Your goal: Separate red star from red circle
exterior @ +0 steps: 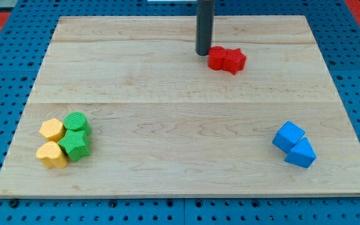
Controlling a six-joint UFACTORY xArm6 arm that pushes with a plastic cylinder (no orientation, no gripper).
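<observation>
The red circle (217, 57) and the red star (234, 60) sit touching each other near the view's top, right of centre, the circle on the left and the star on the right. My tip (203, 53) stands on the board just left of the red circle, touching or almost touching its left side. The dark rod rises straight up out of the view's top.
The wooden board (180, 81) lies on a blue pegboard. At the lower left are a yellow hexagon (52, 129), a yellow heart (51, 155), a green circle (77, 121) and a green star (75, 144), clustered. At the lower right are a blue cube (289, 135) and a blue triangle (300, 154).
</observation>
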